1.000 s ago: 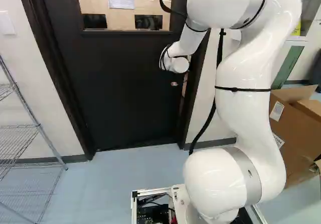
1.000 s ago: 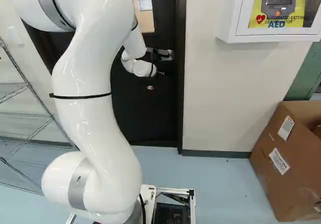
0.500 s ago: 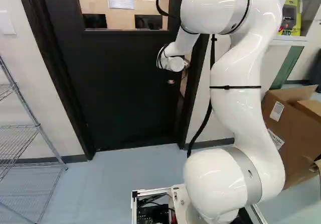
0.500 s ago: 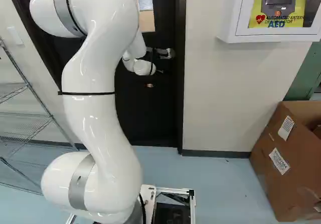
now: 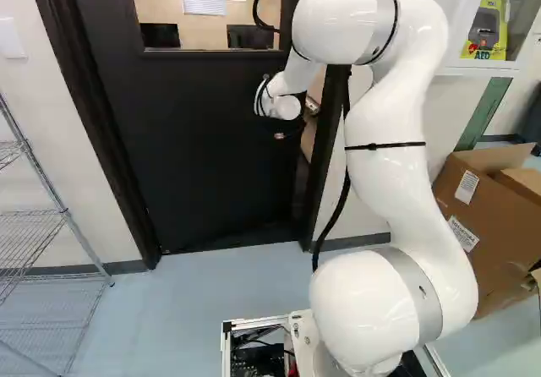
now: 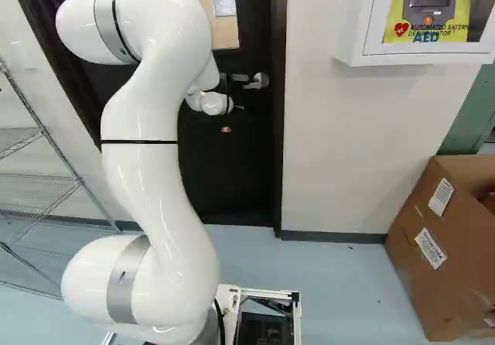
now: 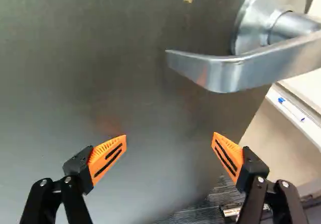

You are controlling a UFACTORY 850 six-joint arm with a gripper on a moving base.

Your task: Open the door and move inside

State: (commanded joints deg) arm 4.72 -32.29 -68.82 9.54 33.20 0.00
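Observation:
The black door stands ajar, its edge swung away from the frame in the left base view. My gripper is mostly hidden behind the white wrist in the right base view, low beside the silver lever handle. In the wrist view the gripper is wide open, nothing between its orange pads. The lever handle lies ahead of the fingers, nearer one of them, not held. The door's dark face fills most of that view; whether the fingertips touch it, I cannot tell.
The dark door frame stands right of the opening. Past the door's edge shows a whiteboard ledge. A wire shelf is at the left, cardboard boxes and a wall cabinet at the right.
The door has swung further away and its gap to the frame has widened. My arm has reached further forward, its wrist shifting left with the door in both base views. The base has not moved.

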